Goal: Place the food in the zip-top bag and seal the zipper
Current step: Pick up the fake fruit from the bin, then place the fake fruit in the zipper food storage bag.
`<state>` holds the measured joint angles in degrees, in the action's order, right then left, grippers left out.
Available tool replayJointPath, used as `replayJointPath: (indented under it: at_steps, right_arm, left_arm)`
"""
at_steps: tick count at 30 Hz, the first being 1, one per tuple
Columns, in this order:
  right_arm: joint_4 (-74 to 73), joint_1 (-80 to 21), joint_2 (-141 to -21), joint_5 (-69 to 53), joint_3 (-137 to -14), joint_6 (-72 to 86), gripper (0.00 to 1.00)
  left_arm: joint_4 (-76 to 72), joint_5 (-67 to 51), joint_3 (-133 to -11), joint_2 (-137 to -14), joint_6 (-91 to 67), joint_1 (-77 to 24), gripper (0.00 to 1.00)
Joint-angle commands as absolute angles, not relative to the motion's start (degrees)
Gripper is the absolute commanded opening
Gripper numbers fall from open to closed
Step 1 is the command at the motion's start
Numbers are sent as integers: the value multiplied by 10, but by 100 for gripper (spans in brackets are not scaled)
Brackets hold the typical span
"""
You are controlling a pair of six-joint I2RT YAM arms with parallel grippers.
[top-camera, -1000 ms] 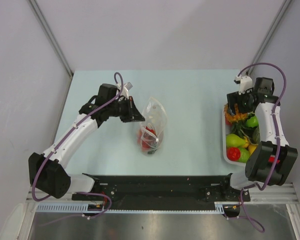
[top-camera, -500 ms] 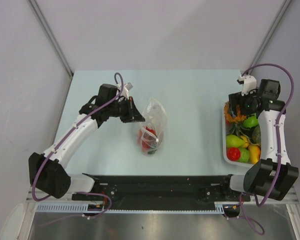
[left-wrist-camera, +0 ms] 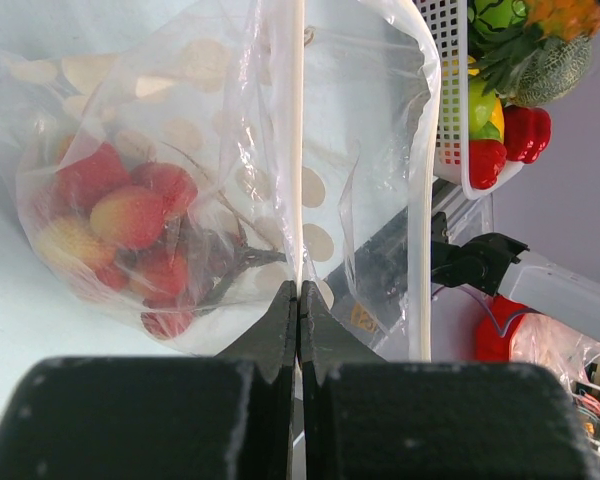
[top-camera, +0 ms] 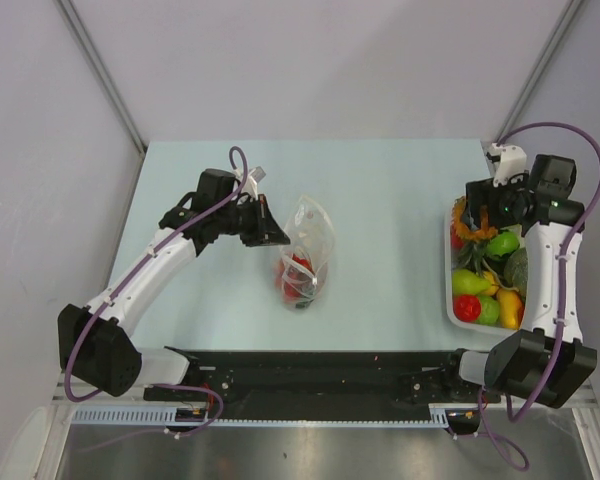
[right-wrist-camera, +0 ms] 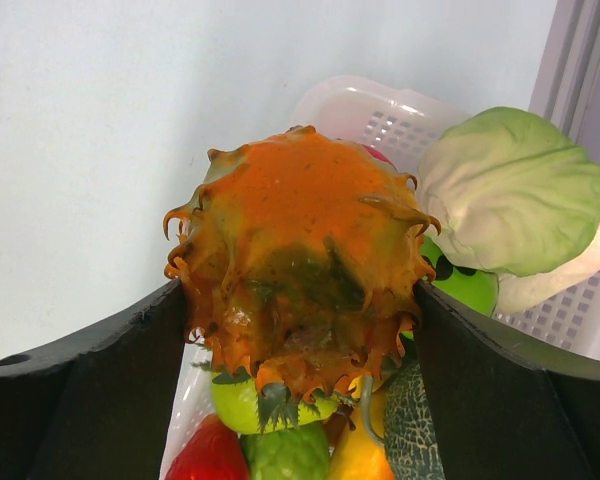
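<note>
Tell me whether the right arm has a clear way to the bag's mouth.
Probably yes: the left gripper holds the mouth of the zip-top bag agape, and open table separates it from the right gripper gripping the orange ruffled piece.

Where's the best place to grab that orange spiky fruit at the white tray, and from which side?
Across its rounded body, from above, as the right gripper has it now: a finger on each flank. The orange spiky fruit is held above the pile in the white tray, and its thin rim spikes would likely slip.
</note>
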<state>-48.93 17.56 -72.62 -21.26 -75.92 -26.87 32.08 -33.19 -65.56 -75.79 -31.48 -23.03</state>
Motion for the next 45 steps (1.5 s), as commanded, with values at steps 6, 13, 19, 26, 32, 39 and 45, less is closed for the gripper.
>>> replayJointPath:
  at_steps: [6, 13, 19, 26, 32, 39, 45]
  right_arm:
    - [-516, 181, -716, -283, -898, -202, 2]
    - [-517, 160, -747, -400, -1003, -114, 0]
    - [-413, 38, -744, -443, -1004, -19, 0]
    - [-215, -131, -744, -391, -961, 112, 0]
    - [-135, -248, -746, -315, -894, 120, 1]
    - [-140, -300, -766, -299, -829, 131, 0]
    - [-101, -321, -759, -274, -751, 120, 0]
  left_arm:
    - [303, -343, -650, -759, -318, -234, 0]
    - [302, -345, -651, -761, -322, -234, 0]
    - [301, -352, -654, -763, -323, -234, 0]
    - [295, -355, -654, -762, -332, -233, 0]
    - [290, -361, -656, -759, -342, -233, 0]
    - [289, -363, -655, -754, -348, -231, 0]
    - [268, -376, -646, -749, -368, -224, 0]
